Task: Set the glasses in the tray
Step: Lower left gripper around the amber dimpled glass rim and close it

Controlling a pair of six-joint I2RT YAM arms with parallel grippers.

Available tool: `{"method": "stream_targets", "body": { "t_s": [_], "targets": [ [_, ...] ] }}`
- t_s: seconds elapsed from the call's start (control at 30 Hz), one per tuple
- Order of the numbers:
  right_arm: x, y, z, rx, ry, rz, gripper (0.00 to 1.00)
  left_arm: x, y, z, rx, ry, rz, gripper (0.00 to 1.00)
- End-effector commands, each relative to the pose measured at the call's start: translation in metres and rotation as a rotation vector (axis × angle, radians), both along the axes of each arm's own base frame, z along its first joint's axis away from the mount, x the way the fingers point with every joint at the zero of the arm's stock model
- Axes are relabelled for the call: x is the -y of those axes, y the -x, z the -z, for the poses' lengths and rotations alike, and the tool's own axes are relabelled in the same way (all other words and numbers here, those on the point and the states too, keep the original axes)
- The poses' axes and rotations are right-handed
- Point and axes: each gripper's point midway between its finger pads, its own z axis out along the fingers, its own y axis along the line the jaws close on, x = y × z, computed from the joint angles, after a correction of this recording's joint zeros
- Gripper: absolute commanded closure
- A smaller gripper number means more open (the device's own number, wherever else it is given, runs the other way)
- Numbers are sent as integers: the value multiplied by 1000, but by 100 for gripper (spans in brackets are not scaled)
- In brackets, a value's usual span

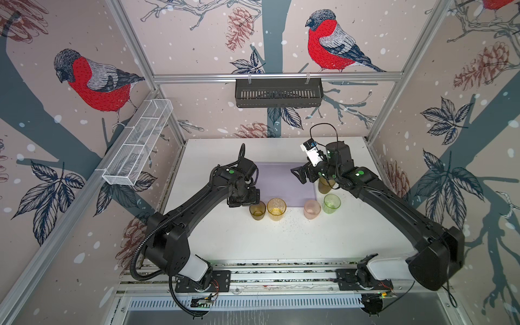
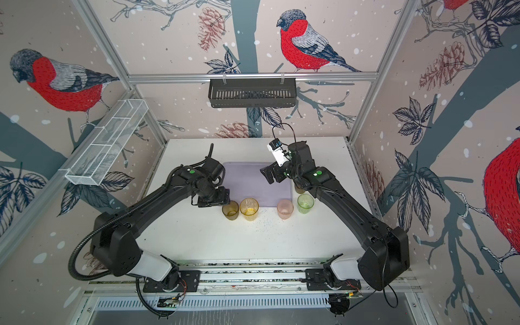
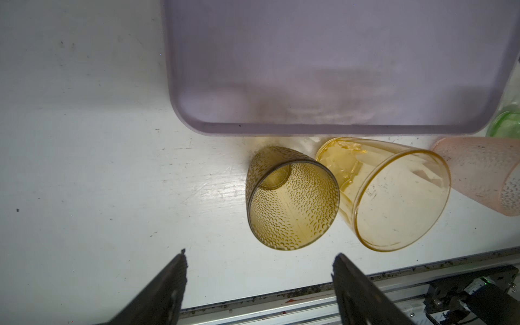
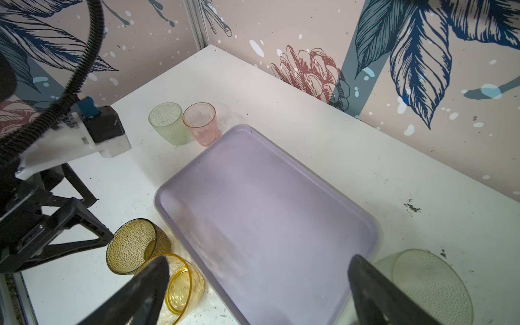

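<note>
both arms are reaching inward in both top views. the left gripper point(image 3: 259, 256) is pointing downward, its jaws standing apart and holding nothing. the right gripper point(image 4: 259, 270) is hanging tilted, its jaws spread wide and empty.

Left gripper point(image 1: 244, 203) fingers hidden under own wrist in both top views. Left wrist view: pink glass point(image 3: 484, 174) cut off by frame edge; green glass point(image 3: 506, 125) partly hidden behind pink glass and mostly cut off by edge. Glass point(image 1: 324, 188) beside tray largely hidden under right arm in top view. Right wrist view: pale green glass point(image 4: 430, 284) partly hidden behind one of the fingers point(image 4: 374, 292), which are blurred; amber glass point(image 4: 183, 284) partly hidden likewise.
</note>
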Motion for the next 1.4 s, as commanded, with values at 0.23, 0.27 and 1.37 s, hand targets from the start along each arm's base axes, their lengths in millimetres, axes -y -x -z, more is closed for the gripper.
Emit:
{"method": "stream_targets", "body": {
  "t_s": [0.23,0.27,1.37],
  "targets": [
    [-9,5,-5,19,-39,-49,0,6,-4,15,12,-25,-61,30],
    [-9,4,-5,21,-42,-49,0,5,-4,15,9,-31,-59,31],
    [-22,48,4,27,-91,-227,0,-4,-9,40,2,-116,-59,52]
  ]
}}
